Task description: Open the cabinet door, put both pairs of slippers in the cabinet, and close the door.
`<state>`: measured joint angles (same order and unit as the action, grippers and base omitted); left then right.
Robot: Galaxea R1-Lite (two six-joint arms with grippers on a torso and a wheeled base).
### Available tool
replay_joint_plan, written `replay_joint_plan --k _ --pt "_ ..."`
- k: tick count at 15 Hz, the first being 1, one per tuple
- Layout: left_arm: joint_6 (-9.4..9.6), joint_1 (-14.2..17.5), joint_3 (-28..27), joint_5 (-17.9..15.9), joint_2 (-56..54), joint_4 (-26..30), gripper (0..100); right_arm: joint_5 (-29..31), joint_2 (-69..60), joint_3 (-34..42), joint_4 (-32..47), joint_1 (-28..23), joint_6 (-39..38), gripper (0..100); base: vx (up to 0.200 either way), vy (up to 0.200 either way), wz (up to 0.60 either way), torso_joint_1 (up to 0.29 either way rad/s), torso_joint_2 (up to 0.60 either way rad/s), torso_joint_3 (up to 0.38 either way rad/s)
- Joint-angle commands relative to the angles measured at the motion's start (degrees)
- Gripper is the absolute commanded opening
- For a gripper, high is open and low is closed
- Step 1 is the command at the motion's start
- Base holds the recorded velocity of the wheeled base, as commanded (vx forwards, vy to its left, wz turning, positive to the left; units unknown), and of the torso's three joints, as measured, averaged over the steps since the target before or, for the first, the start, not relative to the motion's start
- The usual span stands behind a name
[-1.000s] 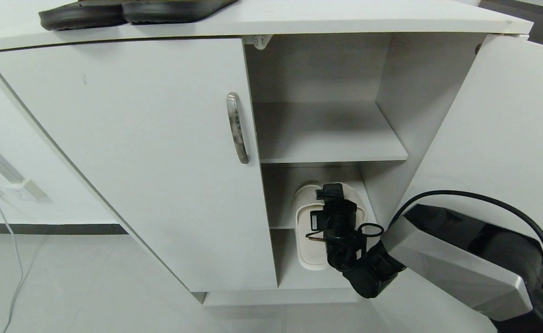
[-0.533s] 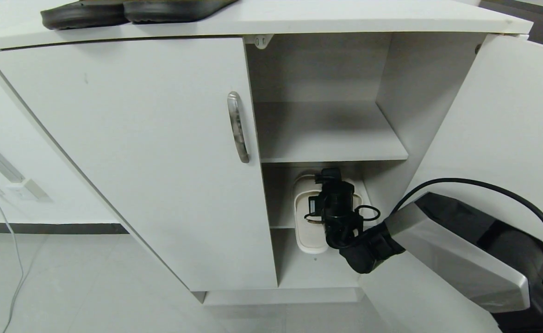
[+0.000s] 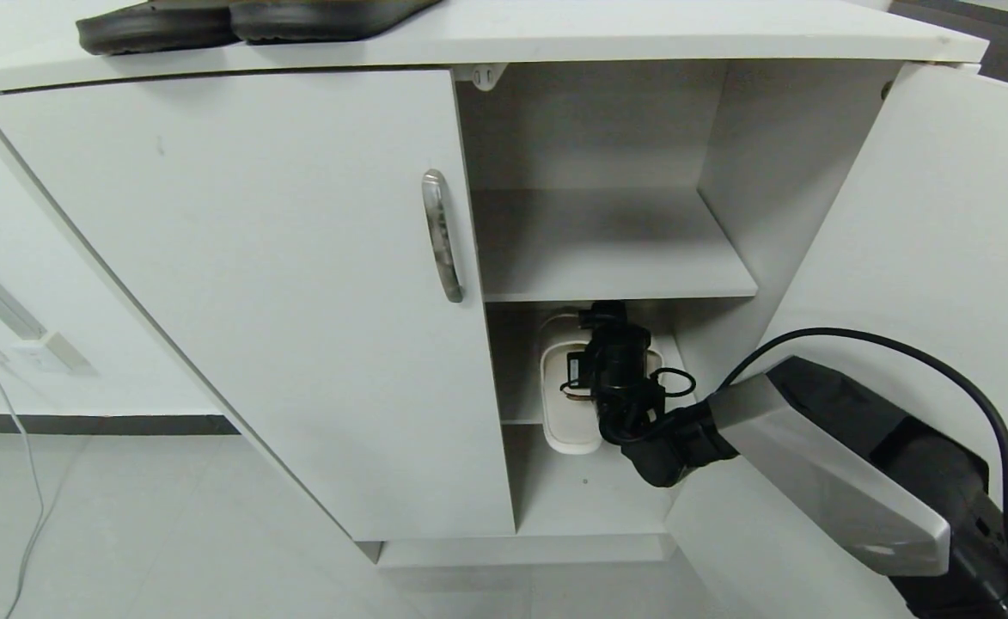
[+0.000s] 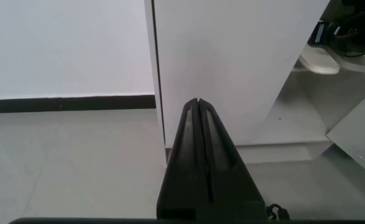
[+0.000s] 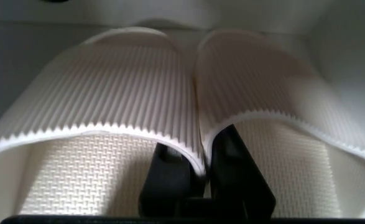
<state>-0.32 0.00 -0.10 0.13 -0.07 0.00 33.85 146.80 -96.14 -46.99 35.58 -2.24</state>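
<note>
The right gripper (image 5: pixel 198 168) pinches the cream ribbed rubber slippers' (image 3: pixel 565 413) touching inner edges to carry both together, seemingly resting in the white cabinet's (image 3: pixel 254 258) lower compartment, lower centre; the left gripper's (image 4: pixel 198 106) jaws are pressed together.

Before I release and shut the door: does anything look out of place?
Only one thing: the white slippers, pinched by the right gripper, have their heels overhanging the front edge of the second shelf. The dark slippers lie on the cabinet top. Nothing spilled or damaged.
</note>
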Motion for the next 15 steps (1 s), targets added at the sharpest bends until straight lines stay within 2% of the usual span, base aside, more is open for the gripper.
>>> replay_joint_plan --k 1,9,10,14,15 --pt "-0.03 0.0 0.01 0.04 0.07 0.0 0 -0.19 1.21 -0.54 -0.11 -0.08 0.05 0 0.0 0.0 0.0 0.0 0.0 0.0" --pt "-0.12 0.0 0.01 0.04 0.07 0.0 0 -0.02 2.44 -1.25 -0.55 -0.34 0.13 0 0.0 0.0 0.0 0.0 0.0 0.0" --pt "-0.12 0.0 0.01 0.04 0.07 0.0 0 -0.02 2.53 -1.25 -0.55 -0.34 0.13 100 0.0 0.0 0.0 0.0 0.0 0.0" --pt "-0.21 0.0 0.01 0.04 0.07 0.0 0 0.16 2.0 0.69 -0.64 -0.25 0.13 100 0.0 0.0 0.0 0.0 0.0 0.0" --pt "-0.12 0.0 0.01 0.04 0.07 0.0 0 0.16 0.68 3.23 -1.87 0.01 0.13 100 0.0 0.0 0.0 0.0 0.0 0.0"
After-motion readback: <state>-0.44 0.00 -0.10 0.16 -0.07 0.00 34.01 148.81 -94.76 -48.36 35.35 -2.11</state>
